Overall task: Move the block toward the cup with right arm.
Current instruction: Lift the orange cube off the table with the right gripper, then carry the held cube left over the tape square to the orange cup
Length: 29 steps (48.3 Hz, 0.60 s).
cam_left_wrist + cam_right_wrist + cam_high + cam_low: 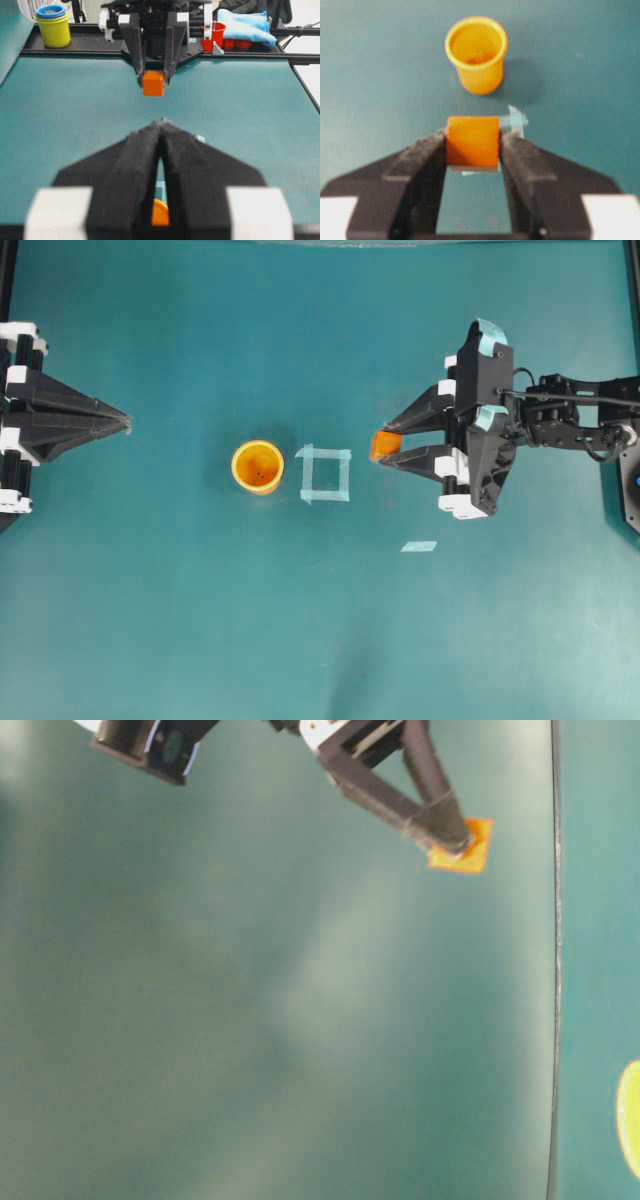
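Observation:
The orange block is pinched between the two black fingertips of my right gripper, which is shut on it. In the right wrist view the block fills the gap between the fingers. The yellow cup stands upright beyond it, apart from it. From overhead the cup is left of the block, with a tape square between them. My left gripper rests at the table's left edge, shut and empty. In the left wrist view a sliver of the cup shows between the shut fingers.
A pale blue tape square lies flat between cup and block. A small tape patch lies nearer the front. Behind the table's far rail stand a yellow cup with a blue rim, a red cup and a blue cloth.

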Available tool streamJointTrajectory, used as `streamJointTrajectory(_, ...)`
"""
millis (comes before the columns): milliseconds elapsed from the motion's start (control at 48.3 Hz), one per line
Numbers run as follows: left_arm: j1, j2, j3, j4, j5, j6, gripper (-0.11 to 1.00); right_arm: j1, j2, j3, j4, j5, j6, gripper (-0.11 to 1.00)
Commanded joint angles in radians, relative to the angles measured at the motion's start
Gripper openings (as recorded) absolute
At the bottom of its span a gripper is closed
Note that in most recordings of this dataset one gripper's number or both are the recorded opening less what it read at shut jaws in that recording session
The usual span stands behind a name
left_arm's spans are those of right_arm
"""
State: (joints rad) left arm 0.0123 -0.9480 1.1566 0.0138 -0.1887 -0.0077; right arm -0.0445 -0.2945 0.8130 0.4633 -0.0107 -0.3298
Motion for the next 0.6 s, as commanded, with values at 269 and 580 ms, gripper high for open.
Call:
streamJointTrajectory(269, 0.002, 0.006, -0.02, 0.003, -0.005, -0.002, 0.02, -0.002, 0.104, -0.146, -0.026, -0.003, -0.009, 0.41)
streamJointTrajectory(580, 0.002, 0.006, -0.02, 0.003, -0.005, -0.006, 0.02, -0.003, 0.222, -0.293, -0.054, 0.014, -0.011, 0.41)
